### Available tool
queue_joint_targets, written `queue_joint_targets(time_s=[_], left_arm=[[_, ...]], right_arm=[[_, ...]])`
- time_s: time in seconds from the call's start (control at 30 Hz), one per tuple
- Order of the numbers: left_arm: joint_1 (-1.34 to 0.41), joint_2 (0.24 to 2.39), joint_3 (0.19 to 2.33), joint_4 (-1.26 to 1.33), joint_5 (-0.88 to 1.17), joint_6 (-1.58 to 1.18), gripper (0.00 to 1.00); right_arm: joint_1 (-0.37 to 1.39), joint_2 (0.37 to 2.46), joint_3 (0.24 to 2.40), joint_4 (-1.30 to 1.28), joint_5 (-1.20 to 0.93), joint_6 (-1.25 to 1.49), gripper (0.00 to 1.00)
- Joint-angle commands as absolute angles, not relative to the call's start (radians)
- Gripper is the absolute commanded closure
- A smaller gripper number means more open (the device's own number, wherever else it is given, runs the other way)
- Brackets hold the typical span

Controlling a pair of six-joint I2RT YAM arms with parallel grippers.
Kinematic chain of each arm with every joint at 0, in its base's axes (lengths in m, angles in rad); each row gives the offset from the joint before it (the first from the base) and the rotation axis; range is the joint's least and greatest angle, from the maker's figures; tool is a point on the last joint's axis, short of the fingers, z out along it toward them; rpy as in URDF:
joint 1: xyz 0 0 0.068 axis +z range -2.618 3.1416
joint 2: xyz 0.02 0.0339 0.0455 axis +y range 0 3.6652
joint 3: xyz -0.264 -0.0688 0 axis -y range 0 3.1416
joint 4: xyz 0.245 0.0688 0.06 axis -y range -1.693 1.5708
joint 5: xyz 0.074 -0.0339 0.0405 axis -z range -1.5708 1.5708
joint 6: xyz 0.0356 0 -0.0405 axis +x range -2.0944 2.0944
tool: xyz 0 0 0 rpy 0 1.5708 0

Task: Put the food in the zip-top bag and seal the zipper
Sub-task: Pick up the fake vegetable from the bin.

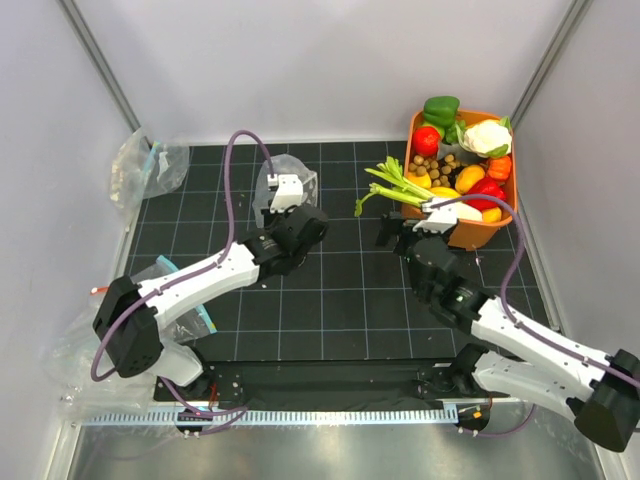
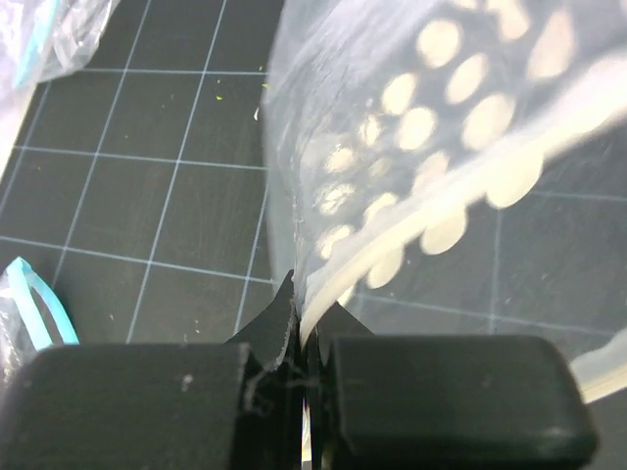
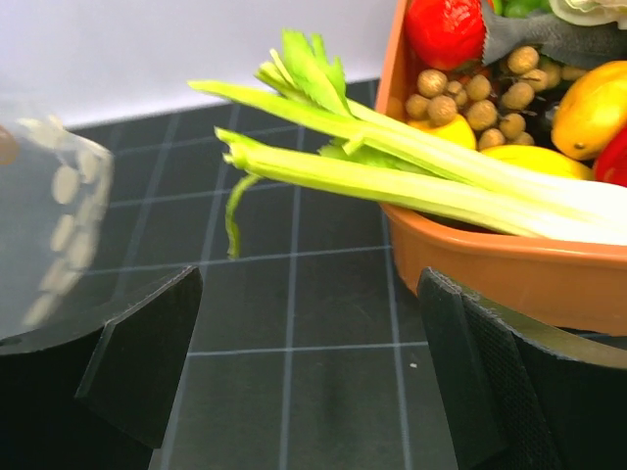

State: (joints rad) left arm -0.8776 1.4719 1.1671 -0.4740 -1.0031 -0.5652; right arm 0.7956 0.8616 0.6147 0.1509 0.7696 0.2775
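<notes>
Clear dotted plastic of the zip-top bag (image 2: 421, 127) sits pinched in the closed left gripper (image 2: 299, 333). The right gripper (image 3: 309, 323) stands wide open, holding nothing. Just beyond it the celery stalk (image 3: 411, 166) lies across the orange bin (image 3: 509, 264) rim, leaves over the mat (image 3: 294, 294).

Left arm (image 1: 195, 278), right arm (image 1: 525, 338) — white links, black joints, purple cables (image 1: 229, 180); claw fingers (image 3: 137, 352) matte black, blocky.
</notes>
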Motion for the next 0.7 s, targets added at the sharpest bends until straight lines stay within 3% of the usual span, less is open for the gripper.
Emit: queue_joint_targets(time_s=[0.0, 0.17, 0.4, 0.67], left_arm=[[-0.876, 1.42, 1.16, -0.364, -1.023, -0.503, 1.0], [-0.877, 1.407, 1.157, -0.364, -1.051, -0.505, 1.0], [-0.877, 1.397, 1.155, -0.365, -1.077, -0.5, 1.0], [-0.877, 1.367, 1.147, -0.367, -1.068, -0.502, 1.0]], right_arm=[[0.796, 0.932, 0.655, 0.218, 0.834, 0.155, 0.0], [0.795, 1.035, 0.747, 0.195, 0.799, -0.061, 0.0], [0.769, 1.205, 0.747, 0.374, 0.811, -0.438, 0.0], [0.637, 1.407, 0.848, 0.46, 0.818, -0.56, 0.0]])
